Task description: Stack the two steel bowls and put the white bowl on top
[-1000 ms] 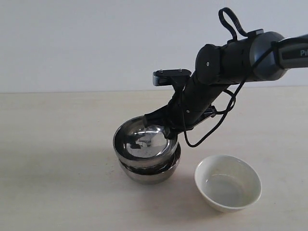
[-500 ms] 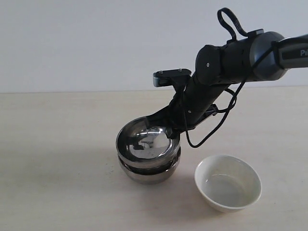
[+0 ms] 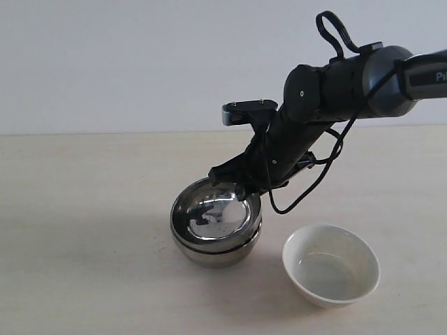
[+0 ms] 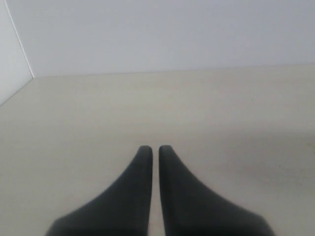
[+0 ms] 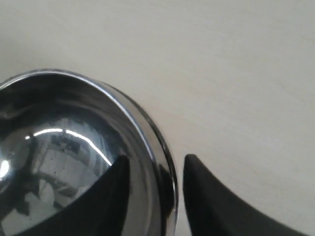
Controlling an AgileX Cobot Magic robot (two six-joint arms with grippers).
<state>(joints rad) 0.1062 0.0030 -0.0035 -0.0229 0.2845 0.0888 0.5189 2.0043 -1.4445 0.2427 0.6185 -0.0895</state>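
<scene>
The two steel bowls sit nested in the middle of the table: the upper steel bowl (image 3: 215,216) rests inside the lower steel bowl (image 3: 218,255). My right gripper (image 3: 241,187) straddles the upper bowl's far right rim, open, one finger inside and one outside. In the right wrist view the upper bowl (image 5: 59,142) fills one side, and my right gripper (image 5: 155,164) has a gap between the rim and its outer finger (image 5: 206,191). The white bowl (image 3: 331,273) stands upright and empty to the right of the stack. My left gripper (image 4: 153,148) is shut on nothing and out of the exterior view.
A pale wooden tabletop (image 3: 84,209) runs back to a plain white wall. The right arm with its loose black cable (image 3: 307,188) hangs over the area behind the stack and the white bowl. Only bare tabletop (image 4: 221,108) lies before the left gripper.
The upper steel bowl has dropped from a tilted, raised position and settled level into the lower one. My right gripper has opened off its rim.
</scene>
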